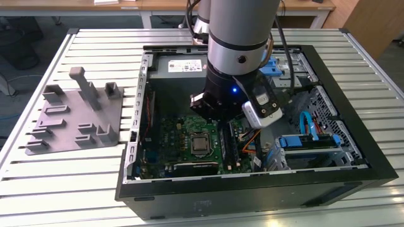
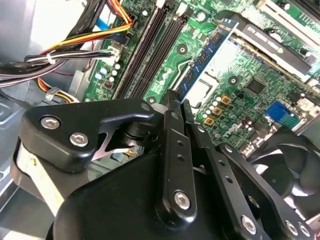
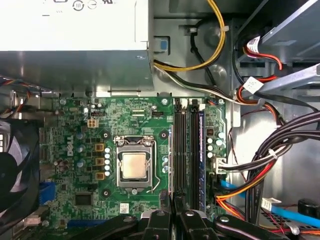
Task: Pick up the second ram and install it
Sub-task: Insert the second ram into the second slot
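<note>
"Blue-green laminate is seen between the black fingers. Is the second ram (image 2: 206, 54) held?"

"It is. The hand (image 2: 177, 100) is closed on the thin, flat stick. In the second wrist view the stick is carried on edge, and a row of black rectangular chips is shown along its face."

"Where is it placed against the board?"

"It is held over the green motherboard (image 3: 75, 165), just beside the long black slots (image 3: 184, 150) and parallel with them (whether a slot is touched cannot be told). The square metal socket (image 3: 134, 165) is found on its other side."

"And what is seen around it?"

"The glossy grey arm (image 1: 240, 38) is seen upright over an open black case (image 1: 252, 189), with its wrist inside. The case is set on a tabletop (image 1: 63, 170) of white ribbed slats. A matte grey holder plate (image 1: 75, 118) with upright pegs is set near the case, toward the exterior view's left. Bundled cables (image 3: 260, 165), yellow, red and black, are draped beside the slots."
</note>
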Controlling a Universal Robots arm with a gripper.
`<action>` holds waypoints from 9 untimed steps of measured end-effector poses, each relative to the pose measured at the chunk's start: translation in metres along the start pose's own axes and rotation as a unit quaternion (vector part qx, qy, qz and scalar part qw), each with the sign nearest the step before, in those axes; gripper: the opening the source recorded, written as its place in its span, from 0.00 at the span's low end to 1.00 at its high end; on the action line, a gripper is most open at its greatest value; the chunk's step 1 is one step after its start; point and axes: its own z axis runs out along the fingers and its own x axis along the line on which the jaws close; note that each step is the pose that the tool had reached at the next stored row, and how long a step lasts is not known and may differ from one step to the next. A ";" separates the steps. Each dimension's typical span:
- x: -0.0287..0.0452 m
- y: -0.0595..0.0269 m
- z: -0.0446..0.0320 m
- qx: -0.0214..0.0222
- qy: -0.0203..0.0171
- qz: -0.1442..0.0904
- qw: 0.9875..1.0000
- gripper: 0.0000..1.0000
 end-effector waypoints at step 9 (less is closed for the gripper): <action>-0.0030 0.0005 0.0064 0.000 0.001 -0.008 1.000 0.14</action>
